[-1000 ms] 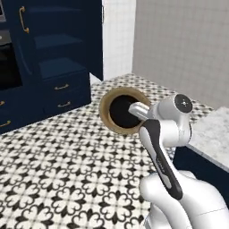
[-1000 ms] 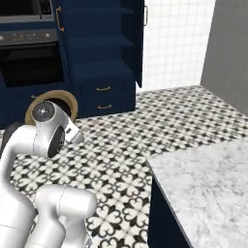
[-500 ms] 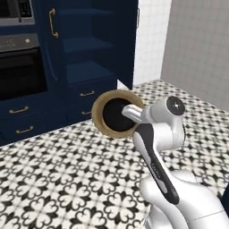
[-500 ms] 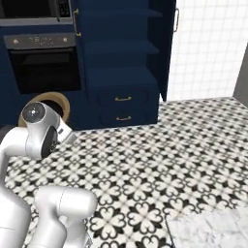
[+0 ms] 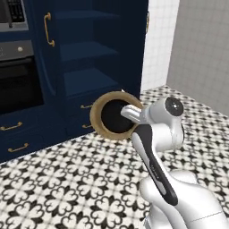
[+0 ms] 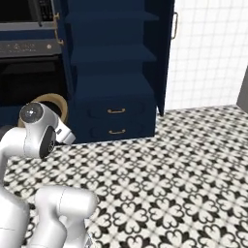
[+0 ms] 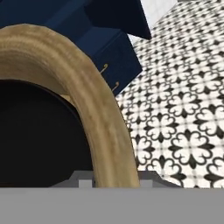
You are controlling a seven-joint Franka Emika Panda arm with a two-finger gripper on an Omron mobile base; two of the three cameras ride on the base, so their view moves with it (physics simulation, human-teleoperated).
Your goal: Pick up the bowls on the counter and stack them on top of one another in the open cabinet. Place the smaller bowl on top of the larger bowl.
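Oven [image 5: 18, 76] beside open cabinet [image 5: 89, 58], hand [image 5: 127, 112] seemingly gripping larger bowl [image 5: 96, 118]

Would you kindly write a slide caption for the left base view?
Gripper carries the wooden bowl on edge toward the open cabinet.

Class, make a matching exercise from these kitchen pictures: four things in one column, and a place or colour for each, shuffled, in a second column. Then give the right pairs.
Things
1. wooden bowl
2. open cabinet
3. oven
4. floor

Descriptions
A. black front, left of the navy shelves
B. black and white flower pattern
C. light brown rim, held by the tool above the floor
D. dark navy shelves, brass handle on the door

Pairs: 1-C, 2-D, 3-A, 4-B
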